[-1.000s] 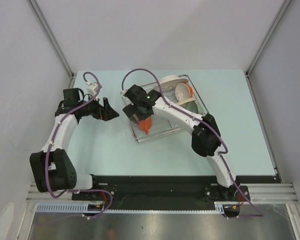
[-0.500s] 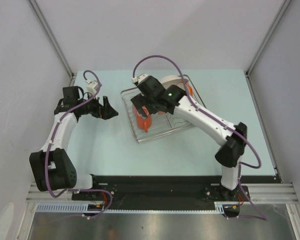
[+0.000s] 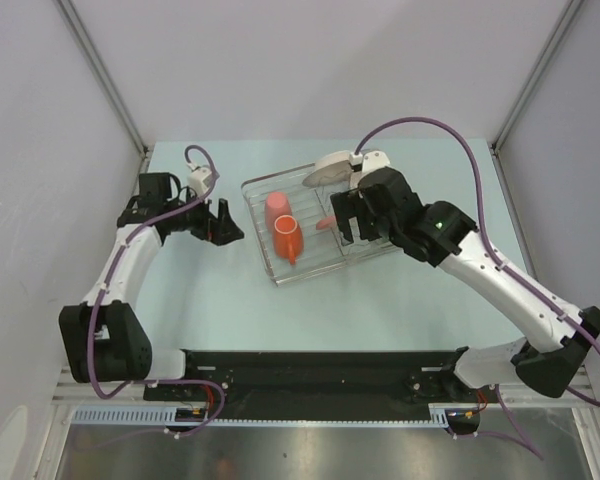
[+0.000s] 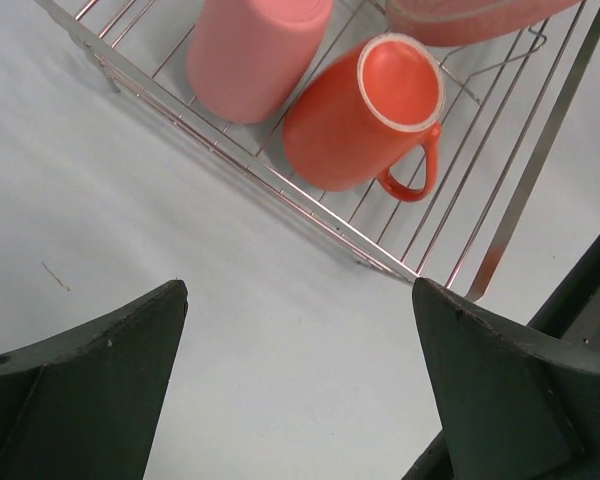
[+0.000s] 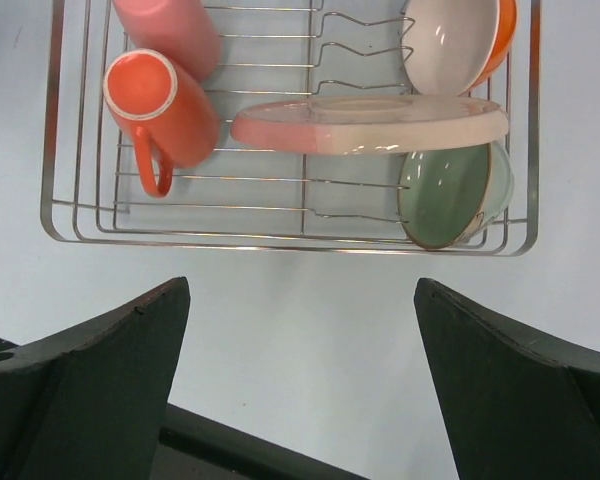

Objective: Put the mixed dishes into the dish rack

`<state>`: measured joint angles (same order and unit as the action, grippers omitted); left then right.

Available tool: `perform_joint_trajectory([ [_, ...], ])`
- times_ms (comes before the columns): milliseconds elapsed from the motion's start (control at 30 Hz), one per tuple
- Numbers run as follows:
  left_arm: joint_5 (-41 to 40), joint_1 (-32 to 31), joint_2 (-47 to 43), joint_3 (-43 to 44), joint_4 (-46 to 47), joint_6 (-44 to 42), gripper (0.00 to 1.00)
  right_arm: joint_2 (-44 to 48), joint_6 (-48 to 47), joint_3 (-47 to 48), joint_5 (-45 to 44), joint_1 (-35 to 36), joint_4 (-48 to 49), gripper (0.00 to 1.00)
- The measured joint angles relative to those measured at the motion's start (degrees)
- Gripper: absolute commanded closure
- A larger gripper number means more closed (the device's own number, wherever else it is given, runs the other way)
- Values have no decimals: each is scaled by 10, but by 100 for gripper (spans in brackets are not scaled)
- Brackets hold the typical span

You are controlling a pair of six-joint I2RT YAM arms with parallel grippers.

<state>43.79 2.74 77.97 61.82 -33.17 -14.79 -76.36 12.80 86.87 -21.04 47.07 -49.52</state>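
Note:
The dish rack (image 3: pixel 280 272) lies mid-table, a silvery wire frame (image 5: pixel 280 245). Inside it at the left stand the salmon-pink tumbler (image 5: pixel 165 30) and the orange mug (image 5: pixel 165 110) upside down. The pink-and-cream plate (image 5: pixel 370 123) stands on edge across the middle. A green bowl (image 5: pixel 445 195) and a bowl with a cream inside and orange outside (image 5: pixel 450 45) stand at the right. A white plate (image 3: pixel 328 170) leans at the rack's far edge. My right gripper (image 3: pixel 345 215) hovers open over the rack, holding nothing. Just left of the rack, my left gripper (image 3: pixel 223 222) is open and holds nothing.
Pale table surface (image 3: pixel 210 300) surrounds the rack. A black rail (image 3: pixel 320 365) with both arm bases runs along the near edge. White walls and metal posts (image 3: pixel 105 80) enclose the table on three sides.
My right arm has swung right and back from above the mug, uncovering the tumbler and mug. The left gripper has edged slightly toward the rack.

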Motion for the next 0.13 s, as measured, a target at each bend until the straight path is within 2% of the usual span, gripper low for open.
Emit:
perform_joint_trajectory([
  [133, -10, 0, -13, -3, -11, -13, 0, 12, 8, -6, -3, 1, 0, 0],
])
